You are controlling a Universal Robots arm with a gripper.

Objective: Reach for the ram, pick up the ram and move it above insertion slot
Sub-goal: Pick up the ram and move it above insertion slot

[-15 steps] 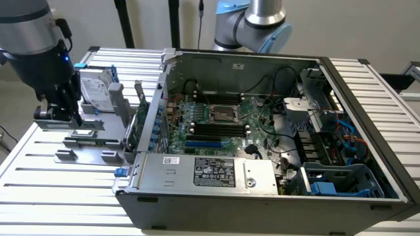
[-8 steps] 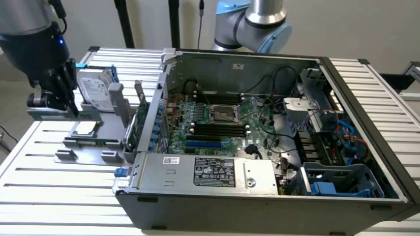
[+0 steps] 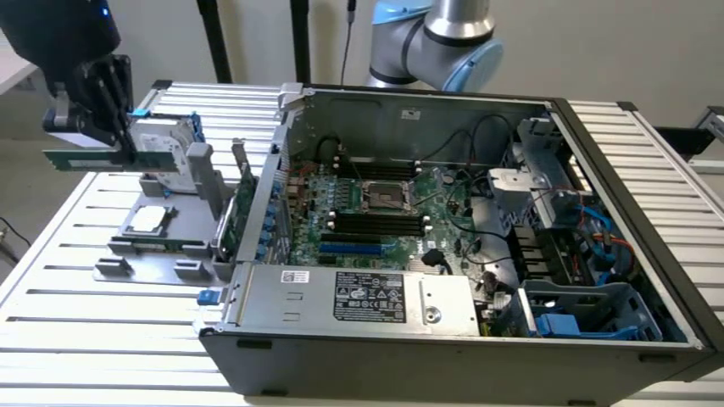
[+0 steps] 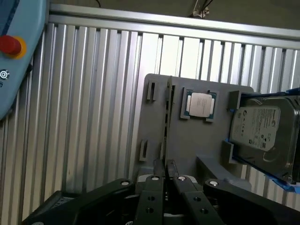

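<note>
A robot arm's gripper [image 3: 85, 127] hangs above the slatted metal table [image 3: 68, 280] at the exterior view's left, its black fingers [image 3: 110, 93] clamped together on the ram [image 3: 74, 156], a thin green stick that juts out level below them toward the exterior view's left. The stick is clear of the grey parts holder [image 3: 153, 246] beneath it, which sits on the table just beside the open computer case [image 3: 453, 339]. On that holder lies a processor chip [image 3: 149, 220], its metal lid facing up, and a hard drive [image 3: 158, 140] stands on edge at the holder's far end, close behind the gripper. Inside the case the green motherboard [image 3: 374, 212] lies exposed, with its dark memory slots [image 3: 377, 222] running side by side near the middle, well apart from the held stick. From the wrist view, the gripper's two fingers [image 4: 158, 187] meet almost flush over the holder [image 4: 197, 145], with the processor chip [image 4: 200, 104] and the hard drive [image 4: 262, 126] beyond them and a red button [image 4: 9, 45] on a light blue panel at one corner.
</note>
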